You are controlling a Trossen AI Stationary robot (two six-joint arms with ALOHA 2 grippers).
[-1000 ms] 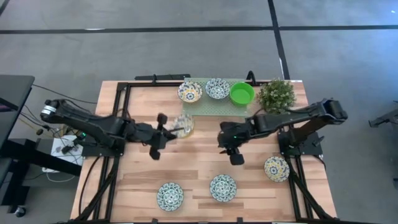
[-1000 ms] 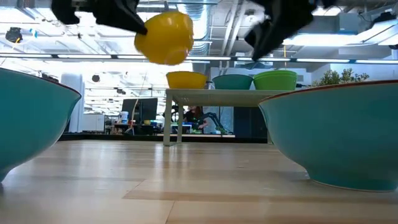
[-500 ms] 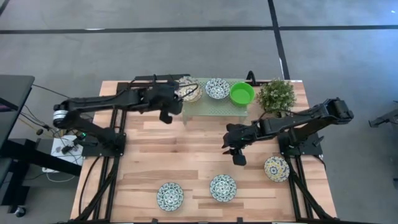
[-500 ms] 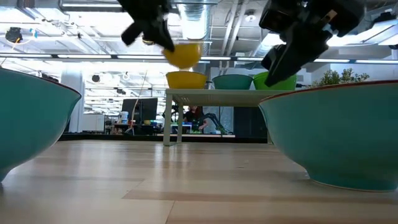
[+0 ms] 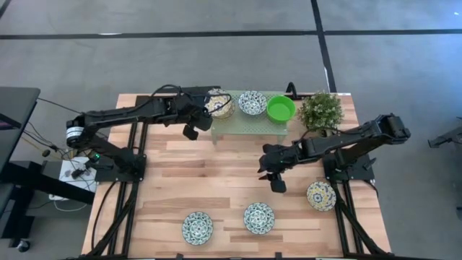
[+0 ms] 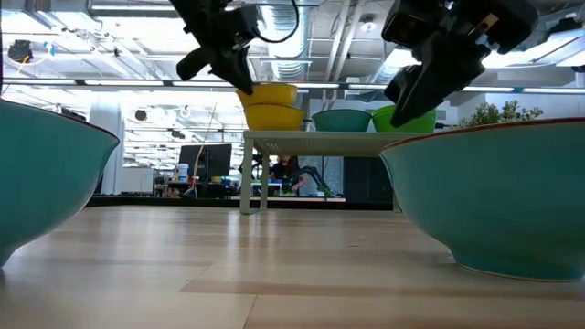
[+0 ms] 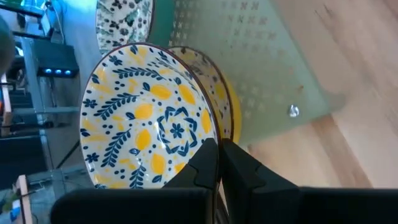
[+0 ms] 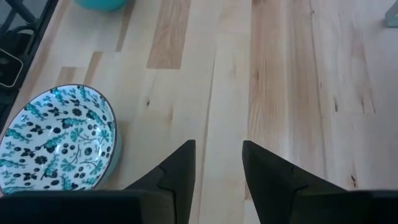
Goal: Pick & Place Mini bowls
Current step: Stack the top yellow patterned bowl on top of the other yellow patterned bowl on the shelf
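Note:
My left gripper (image 5: 208, 114) is over the left end of the pale-green mesh rack (image 5: 249, 123), shut on a white bowl with a blue and yellow pattern (image 7: 149, 118). That bowl sits nested in a like bowl (image 6: 272, 117) standing on the rack. Beside them on the rack are a blue-patterned bowl (image 5: 252, 102) and a plain green bowl (image 5: 281, 108). Three more patterned bowls (image 5: 197, 227), (image 5: 258, 217), (image 5: 321, 196) rest on the table near its front edge. My right gripper (image 5: 273, 175) hangs open above the table's middle right, touching nothing. My left gripper pinches the upper bowl's rim (image 7: 214, 134) on the side toward the table's left and near edges, one finger (image 7: 202, 163) inside the bowl and one outside. The fingers come slanting from the left. The bowl sits tilted in the lower bowl (image 7: 225, 99).
A bushy potted plant (image 5: 320, 110) stands at the rack's right end. In the right wrist view a patterned bowl (image 8: 56, 140) lies beside bare wood. The low view is flanked by two close teal bowl walls (image 6: 46, 174), (image 6: 494, 201).
My left gripper carried the bowl from above the table's middle toward the far edge and the rack, then lowered it into the leftmost bowl there, staying shut on it. My right gripper shifted slightly toward the right and near edges, then held still.

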